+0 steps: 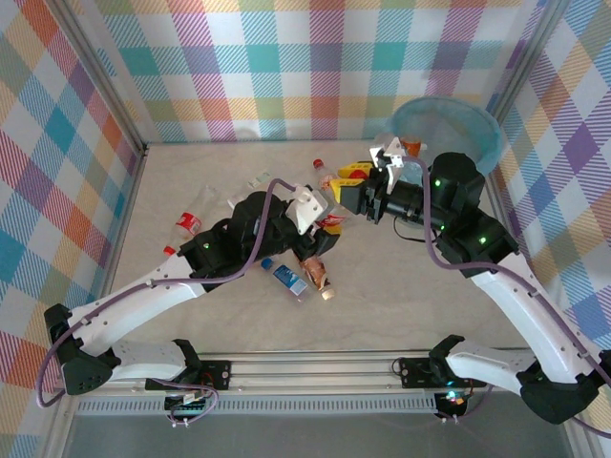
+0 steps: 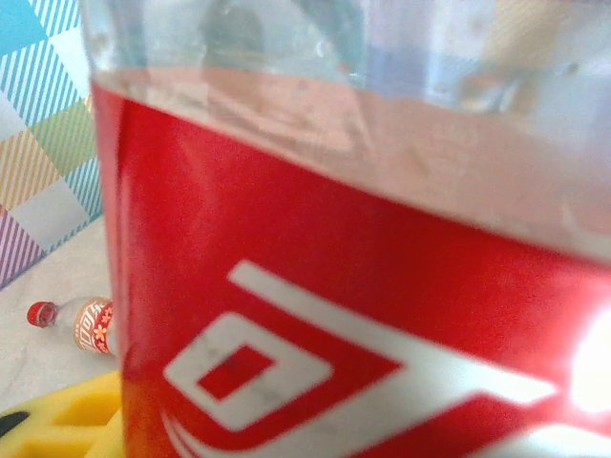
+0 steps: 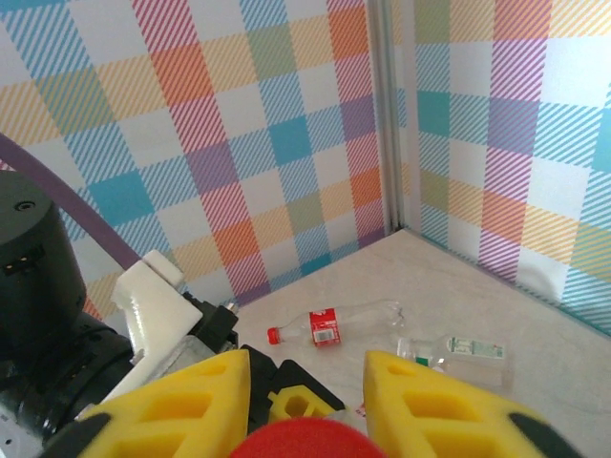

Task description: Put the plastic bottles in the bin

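bin (image 1: 477,126): 1 o'clock on the table in the top view, light-blue liner.
left gripper (image 1: 323,218): mid-table; can't tell its grip. The left wrist has the red-labelled bottle (image 2: 334,315) hard against the lens.
right gripper (image 1: 355,181): 8 o'clock of bin, clamped; red cap (image 3: 296,441) between yellow pads (image 3: 191,405).
blue-labelled bottle (image 1: 289,277): lying at 6 o'clock of left gripper.
right wrist extras: red-band bottle (image 3: 334,324), clear bottle (image 3: 458,351), both lying near the wall.

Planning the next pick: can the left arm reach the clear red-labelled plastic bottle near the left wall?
Probably yes: the clear red-labelled bottle lies on open table beside that arm, nothing covering it, but the left gripper is at another bottle.
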`<action>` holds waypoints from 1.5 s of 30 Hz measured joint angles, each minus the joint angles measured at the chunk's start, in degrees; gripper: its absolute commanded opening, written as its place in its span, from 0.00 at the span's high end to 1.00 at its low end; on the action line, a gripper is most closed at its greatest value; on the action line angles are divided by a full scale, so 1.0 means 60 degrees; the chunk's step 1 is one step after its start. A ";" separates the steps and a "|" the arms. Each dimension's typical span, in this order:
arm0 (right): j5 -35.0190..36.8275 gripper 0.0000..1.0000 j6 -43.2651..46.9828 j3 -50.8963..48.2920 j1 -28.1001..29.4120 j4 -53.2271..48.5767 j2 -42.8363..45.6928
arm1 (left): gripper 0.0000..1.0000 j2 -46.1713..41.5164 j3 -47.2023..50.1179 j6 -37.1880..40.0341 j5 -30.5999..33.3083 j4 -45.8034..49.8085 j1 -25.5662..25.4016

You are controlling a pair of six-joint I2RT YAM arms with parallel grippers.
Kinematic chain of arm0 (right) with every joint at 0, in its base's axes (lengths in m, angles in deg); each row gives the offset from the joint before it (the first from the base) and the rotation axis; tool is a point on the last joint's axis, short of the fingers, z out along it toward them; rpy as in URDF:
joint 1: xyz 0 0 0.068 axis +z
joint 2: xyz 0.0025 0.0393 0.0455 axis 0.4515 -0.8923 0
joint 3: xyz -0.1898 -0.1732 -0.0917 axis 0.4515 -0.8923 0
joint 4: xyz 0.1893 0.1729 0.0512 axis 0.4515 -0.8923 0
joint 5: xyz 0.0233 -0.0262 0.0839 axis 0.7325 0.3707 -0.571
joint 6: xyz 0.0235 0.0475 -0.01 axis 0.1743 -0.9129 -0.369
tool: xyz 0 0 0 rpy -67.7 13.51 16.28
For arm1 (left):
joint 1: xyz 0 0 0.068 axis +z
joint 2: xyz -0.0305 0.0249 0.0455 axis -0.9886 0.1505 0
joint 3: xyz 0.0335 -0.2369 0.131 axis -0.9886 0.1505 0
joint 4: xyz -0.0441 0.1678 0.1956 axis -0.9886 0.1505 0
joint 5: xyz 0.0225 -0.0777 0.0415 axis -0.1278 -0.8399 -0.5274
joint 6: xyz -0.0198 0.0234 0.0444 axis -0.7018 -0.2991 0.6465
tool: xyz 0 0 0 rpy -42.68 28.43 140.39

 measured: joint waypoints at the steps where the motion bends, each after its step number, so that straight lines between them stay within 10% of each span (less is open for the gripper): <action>1: -0.0004 0.86 0.0004 -0.0018 0.0004 0.0018 0.0022 | 0.43 0.0000 0.0000 -0.0004 -0.0007 -0.0004 -0.0004; 13: 0.0004 1.00 0.0127 -0.0149 0.0004 -0.0219 0.0262 | 0.11 -0.0335 0.0022 0.0149 0.0040 -0.0036 -0.0058; 27: 0.0783 1.00 0.0390 0.0273 0.0004 -0.0969 0.0226 | 0.00 -0.1694 0.0634 -0.0040 0.0663 -0.0368 -0.0058; 36: 0.3319 1.00 0.1727 0.3224 -0.0291 -0.2750 -0.1002 | 0.00 -0.1971 0.0750 -0.0040 0.0648 -0.0554 -0.0058; 45: 0.6189 1.00 0.3202 0.3974 -0.2583 -0.2823 -0.1621 | 0.00 -0.2058 0.1268 -0.0040 0.0670 -0.0594 -0.0058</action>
